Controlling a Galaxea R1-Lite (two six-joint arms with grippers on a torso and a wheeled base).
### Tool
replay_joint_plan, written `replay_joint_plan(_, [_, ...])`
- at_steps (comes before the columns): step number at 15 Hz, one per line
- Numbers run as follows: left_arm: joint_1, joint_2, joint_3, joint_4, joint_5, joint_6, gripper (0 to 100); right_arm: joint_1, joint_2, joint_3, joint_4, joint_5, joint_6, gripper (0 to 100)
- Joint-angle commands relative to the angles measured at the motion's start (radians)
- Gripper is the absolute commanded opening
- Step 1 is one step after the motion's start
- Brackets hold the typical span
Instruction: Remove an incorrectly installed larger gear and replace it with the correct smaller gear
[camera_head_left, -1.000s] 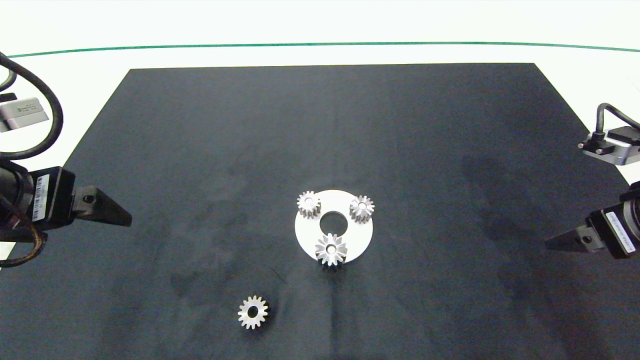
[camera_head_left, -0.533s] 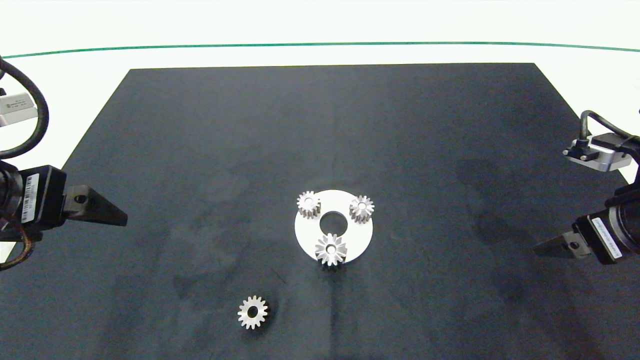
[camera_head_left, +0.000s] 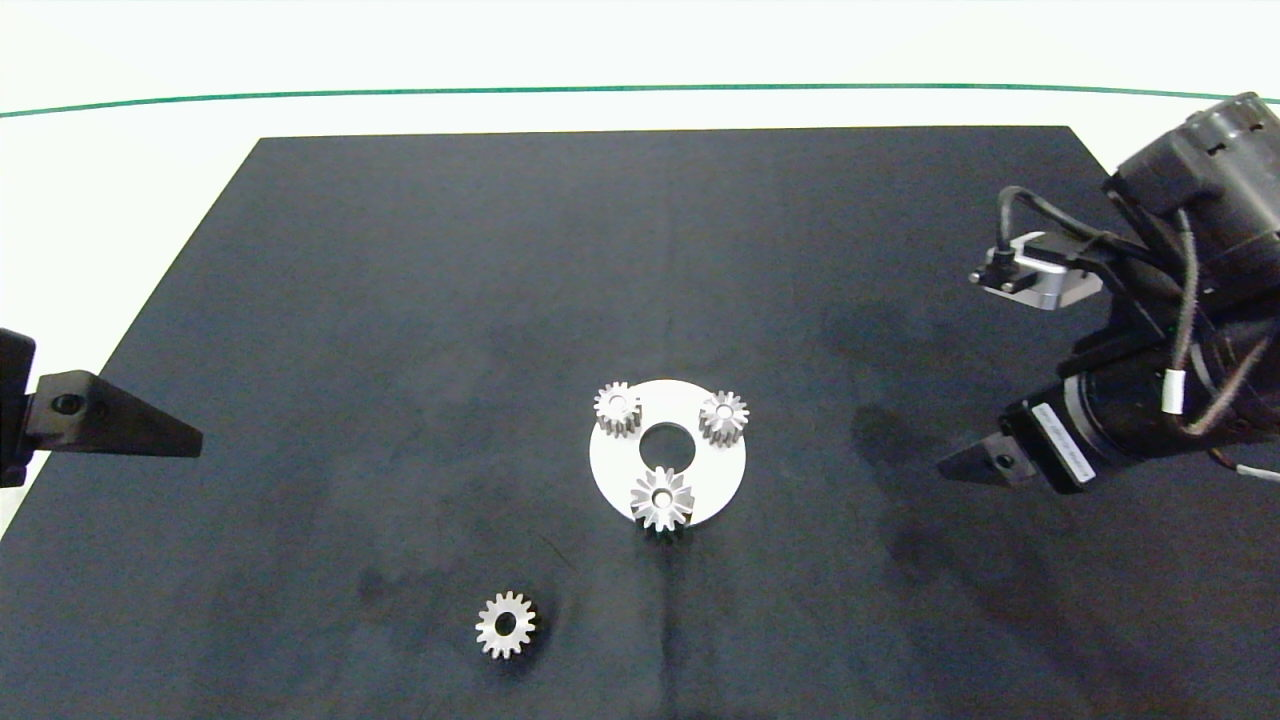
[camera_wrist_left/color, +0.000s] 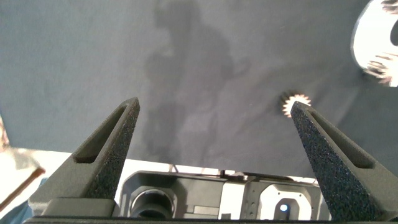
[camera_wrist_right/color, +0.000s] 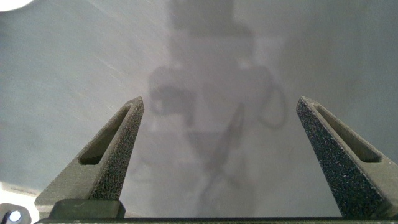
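A white round plate lies at the middle of the black mat and carries three gears. The larger gear, with long splayed teeth, sits on the plate's near edge. A loose smaller gear lies flat on the mat nearer the front, left of the plate, and also shows in the left wrist view as a small gear. My right gripper hovers open over the mat right of the plate. My left gripper is open at the mat's left edge. Both hold nothing.
Two small blunt-toothed gears stand on the plate's far side, around its centre hole. The black mat lies on a white table, with a green line beyond it.
The right arm has swung in from the right edge toward the plate. The left arm has pulled back toward the left edge. The gears have not moved.
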Motion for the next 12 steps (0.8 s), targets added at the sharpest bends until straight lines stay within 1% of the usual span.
replay_joint_plan(1, [0.0,-0.03,-0.007,0.007,0.001,-0.003,100,0.146,0.148,-0.213,0.046,-0.019,-0.117,100])
replay_joint_plan(2, [0.0,-0.031,-0.007,0.007,0.001,-0.003,100,0.177,0.179,-0.265,0.054,-0.019,-0.152,100])
replay_joint_plan(3, [0.001,-0.034,-0.01,0.007,0.001,-0.003,100,0.206,0.208,-0.308,0.062,-0.018,-0.177,100])
replay_joint_plan(4, [0.001,-0.039,-0.012,0.007,0.001,-0.001,100,0.23,0.233,-0.342,0.08,-0.016,-0.224,100])
replay_joint_plan(5, [0.001,-0.049,-0.013,0.007,0.001,-0.001,100,0.246,0.249,-0.359,0.088,-0.007,-0.282,100])
replay_joint_plan(6, [0.001,-0.056,-0.016,0.007,0.001,-0.001,100,0.262,0.266,-0.365,0.088,-0.001,-0.328,100])
replay_joint_plan(8, [0.0,-0.074,-0.021,0.007,0.001,-0.001,100,0.295,0.285,-0.367,0.088,0.031,-0.374,100])
replay_joint_plan(9, [0.0,-0.085,-0.022,0.007,0.001,-0.001,100,0.304,0.294,-0.38,0.089,0.056,-0.391,100])
replay_joint_plan(10, [0.0,-0.091,-0.025,0.007,0.001,-0.001,100,0.308,0.305,-0.39,0.089,0.065,-0.405,100])
replay_joint_plan(11, [0.0,-0.095,-0.027,0.007,0.001,-0.001,100,0.31,0.315,-0.4,0.089,0.073,-0.425,100])
replay_joint_plan(12, [0.0,-0.1,-0.028,0.007,0.001,-0.001,100,0.319,0.321,-0.411,0.091,0.085,-0.451,100])
